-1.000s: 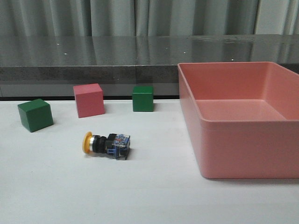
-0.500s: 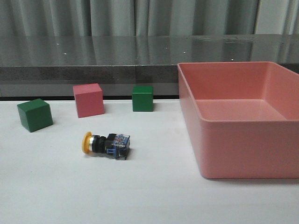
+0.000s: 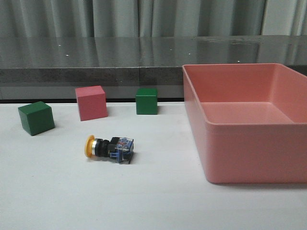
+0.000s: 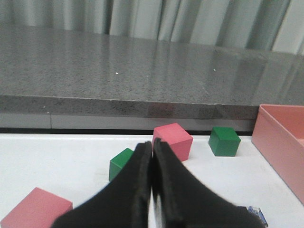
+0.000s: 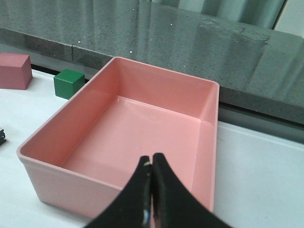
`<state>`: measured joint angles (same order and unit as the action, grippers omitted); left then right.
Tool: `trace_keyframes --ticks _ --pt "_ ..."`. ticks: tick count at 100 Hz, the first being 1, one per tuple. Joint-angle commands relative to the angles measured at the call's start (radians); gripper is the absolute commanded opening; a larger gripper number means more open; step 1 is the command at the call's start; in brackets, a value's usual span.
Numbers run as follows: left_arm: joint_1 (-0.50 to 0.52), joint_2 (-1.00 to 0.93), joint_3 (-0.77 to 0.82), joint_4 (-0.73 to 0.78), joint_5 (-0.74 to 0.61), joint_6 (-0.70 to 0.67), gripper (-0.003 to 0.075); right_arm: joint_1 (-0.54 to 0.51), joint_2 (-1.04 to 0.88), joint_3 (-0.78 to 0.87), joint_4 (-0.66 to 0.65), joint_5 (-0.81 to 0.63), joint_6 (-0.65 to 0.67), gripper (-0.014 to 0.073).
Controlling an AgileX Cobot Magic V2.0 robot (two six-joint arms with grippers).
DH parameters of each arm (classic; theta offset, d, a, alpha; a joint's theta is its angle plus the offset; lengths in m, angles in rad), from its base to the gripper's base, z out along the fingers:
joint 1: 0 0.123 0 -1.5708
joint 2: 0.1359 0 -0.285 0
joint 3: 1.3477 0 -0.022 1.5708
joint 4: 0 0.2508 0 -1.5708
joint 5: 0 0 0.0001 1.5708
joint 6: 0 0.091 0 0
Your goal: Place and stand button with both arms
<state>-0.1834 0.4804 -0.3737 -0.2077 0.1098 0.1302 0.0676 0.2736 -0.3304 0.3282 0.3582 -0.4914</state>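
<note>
The button [image 3: 109, 148] lies on its side on the white table, yellow cap to the left, blue base to the right. Only a corner of its blue base [image 4: 255, 213] shows in the left wrist view. My left gripper [image 4: 152, 145] is shut and empty, raised above the table on the near side of the cubes. My right gripper [image 5: 151, 160] is shut and empty, held above the near part of the pink bin [image 5: 118, 137]. Neither arm shows in the front view.
The large pink bin [image 3: 249, 143] fills the right side. A green cube [image 3: 36, 118] at the left, a pink cube [image 3: 90, 102] and a second green cube [image 3: 146, 100] stand behind the button. Another pink cube [image 4: 33, 213] shows in the left wrist view.
</note>
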Motion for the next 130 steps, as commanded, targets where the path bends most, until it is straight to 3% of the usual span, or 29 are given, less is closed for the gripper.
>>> trace_keyframes --ticks 1,15,22,29,42,51,66,95,130 --pt "-0.05 0.157 -0.132 0.038 -0.068 0.048 -0.0019 -0.006 0.007 -0.026 0.013 -0.067 0.0 -0.0076" --pt "-0.134 0.388 -0.277 0.173 -0.064 0.075 -0.0012 -0.006 0.007 -0.026 0.013 -0.067 0.0 -0.0076" --pt "-0.18 0.486 -0.337 0.253 -0.066 0.075 0.005 -0.006 0.007 -0.026 0.013 -0.067 0.0 -0.0076" --pt "-0.222 0.569 -0.386 0.3 -0.072 0.075 0.0181 -0.006 0.007 -0.026 0.013 -0.067 0.0 -0.0076" --pt "-0.252 0.686 -0.446 0.317 -0.101 0.075 0.0524 -0.006 0.007 -0.026 0.013 -0.067 0.0 -0.0076" --pt "-0.252 0.741 -0.453 0.317 -0.165 0.075 0.0641 -0.006 0.007 -0.026 0.013 -0.067 0.0 -0.0076" --pt "-0.254 0.795 -0.453 0.26 -0.131 0.065 0.0627 -0.006 0.007 -0.026 0.013 -0.067 0.0 -0.0076" --pt "-0.212 0.908 -0.451 0.291 -0.253 0.066 0.0618 -0.006 0.007 -0.026 0.013 -0.066 0.0 -0.0076" --pt "-0.151 0.975 -0.453 0.289 -0.21 0.064 0.0618 -0.006 0.007 -0.026 0.013 -0.064 0.0 -0.0076"
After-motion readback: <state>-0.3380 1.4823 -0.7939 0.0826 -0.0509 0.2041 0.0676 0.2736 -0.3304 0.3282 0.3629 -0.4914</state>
